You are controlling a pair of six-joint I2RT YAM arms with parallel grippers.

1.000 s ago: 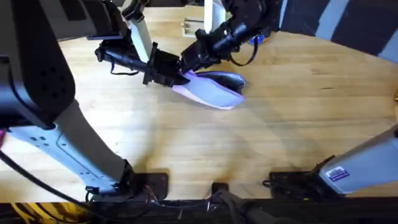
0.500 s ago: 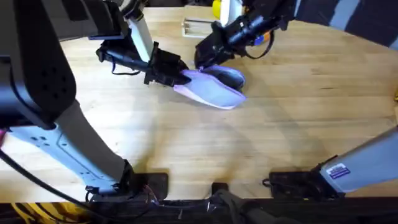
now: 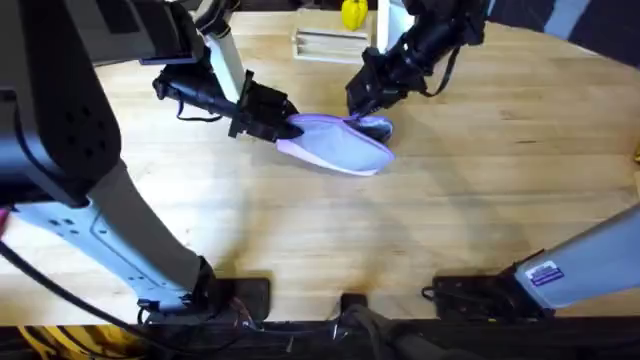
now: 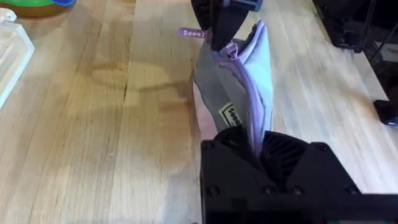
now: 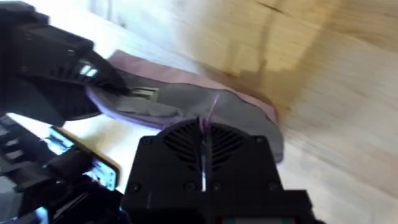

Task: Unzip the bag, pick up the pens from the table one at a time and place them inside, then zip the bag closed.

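Note:
The lavender bag (image 3: 340, 148) lies on the table (image 3: 480, 210) at the back centre. My left gripper (image 3: 288, 126) is shut on the bag's left end, the fabric pinched between its fingers (image 4: 256, 140). My right gripper (image 3: 362, 108) is partway along the bag's top, short of its right end, shut on the thin purple zipper pull (image 5: 205, 121). The left wrist view shows the bag (image 4: 239, 74) zipped closed between the grippers with its grey outer side showing, and the right gripper (image 4: 219, 28) short of its far end. In the right wrist view the bag (image 5: 180, 99) runs toward the left gripper (image 5: 62, 74). The pens are out of view.
A white slatted rack (image 3: 325, 43) and a yellow object (image 3: 353, 13) stand at the back edge behind the bag. In the left wrist view the rack's corner (image 4: 9, 53) and a green-rimmed dish (image 4: 34, 5) sit beside it. Bare wood spreads in front and to the right.
My right gripper has slid rightward along the bag's top, from beside the left gripper to a point short of the bag's right end. The left gripper and the bag have stayed in place.

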